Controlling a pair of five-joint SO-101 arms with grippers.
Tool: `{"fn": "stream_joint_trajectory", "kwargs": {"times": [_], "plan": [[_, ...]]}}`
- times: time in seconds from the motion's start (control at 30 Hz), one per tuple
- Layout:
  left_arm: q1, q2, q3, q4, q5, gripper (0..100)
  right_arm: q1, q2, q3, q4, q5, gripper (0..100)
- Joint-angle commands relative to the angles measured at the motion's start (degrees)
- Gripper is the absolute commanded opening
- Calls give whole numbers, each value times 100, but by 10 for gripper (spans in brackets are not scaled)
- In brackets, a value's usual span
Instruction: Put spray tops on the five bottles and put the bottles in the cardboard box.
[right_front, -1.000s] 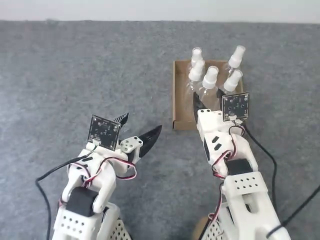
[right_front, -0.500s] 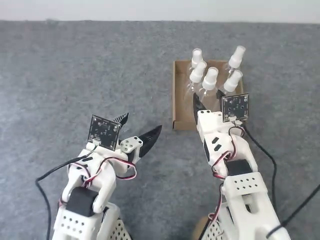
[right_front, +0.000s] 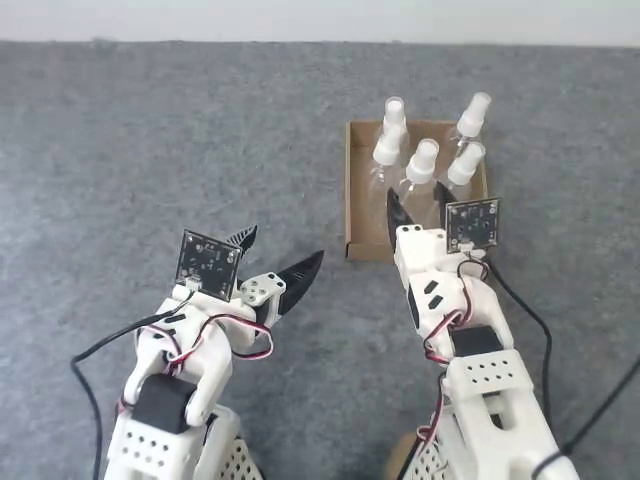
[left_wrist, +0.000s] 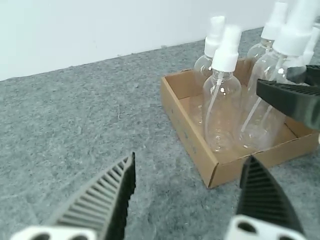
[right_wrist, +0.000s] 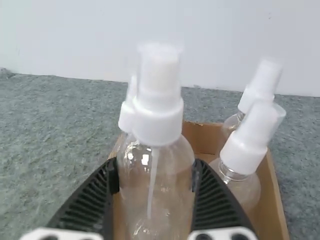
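The cardboard box (right_front: 352, 190) sits right of the table's middle, and in it stand five clear bottles with white spray tops. My right gripper (right_front: 417, 200) is at the box's near side, shut on the nearest middle bottle (right_front: 422, 160). In the right wrist view its jaws press both sides of that bottle (right_wrist: 156, 150), which stands upright. Other bottles (right_front: 387, 150) (right_front: 465, 162) (right_front: 474, 112) stand around it. My left gripper (right_front: 275, 255) is open with nothing in it over the carpet, left of the box and nearer to me; its wrist view looks at the box (left_wrist: 187, 132).
Grey carpet (right_front: 180, 130) covers the table, with free room left of and beyond the left arm. A white wall (right_front: 300, 18) runs along the far edge. Black cables (right_front: 530, 320) trail beside the right arm.
The right arm has moved down a little and the gripped bottle shifted with it. A neighbouring bottle top moved slightly left. The left arm has not moved.
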Motion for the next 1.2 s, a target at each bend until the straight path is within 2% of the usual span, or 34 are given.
{"fn": "stream_joint_trajectory", "kwargs": {"times": [0.0, 1.03, 1.17], "plan": [[-9, 44, -22, -141, 0, 312, 4, -119, 0, -127, -26, 6], [-9, 44, -22, -141, 0, 312, -4, -110, 158, -92, -9, 6], [-9, 44, -22, -141, 0, 312, -13, -101, 246, -127, 396, 6]]}}
